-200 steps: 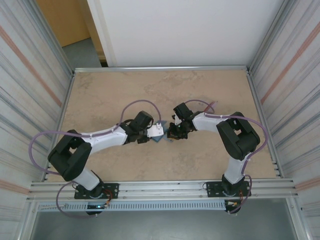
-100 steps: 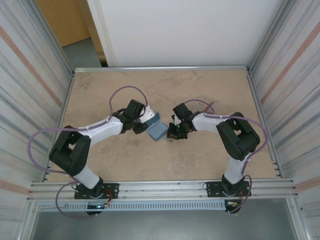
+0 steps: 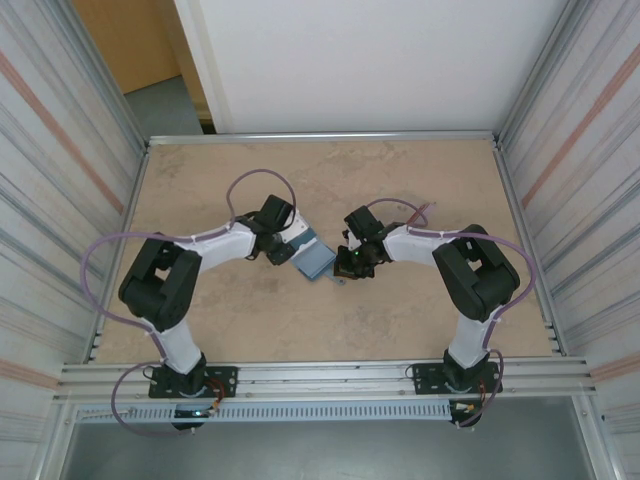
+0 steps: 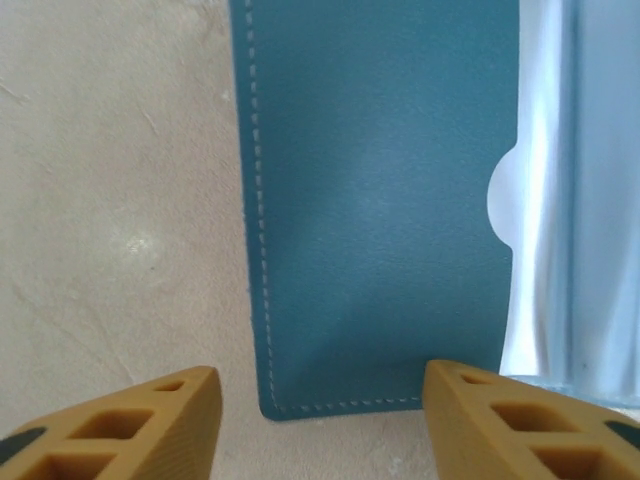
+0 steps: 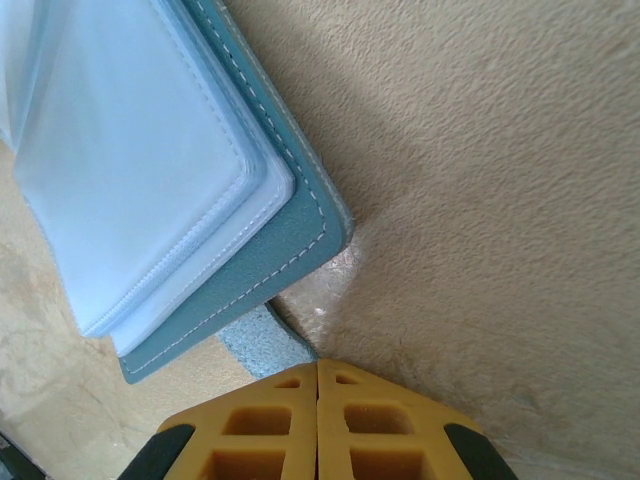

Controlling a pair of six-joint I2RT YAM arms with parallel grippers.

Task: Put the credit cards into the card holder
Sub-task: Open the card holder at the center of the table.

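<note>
Backs off since a second ago with left gripper [image 3: 292,244] parted beside teal stitched folding card holder [image 3: 314,262] on tan table [image 3: 200,180], frames its cover between empty fingers [image 4: 150,420] at left wrist, rests clenched right gripper [image 5: 318,368] at its corner, leaving pockets spread for cards.

Matt, stitched teal leather-like card holder [image 4: 380,200] on rough beige table [image 5: 500,150]

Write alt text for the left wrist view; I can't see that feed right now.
The teal card holder lies on the beige table, with a pale clear pocket with a thumb notch at its right. The left gripper is open at its near edge.
</note>
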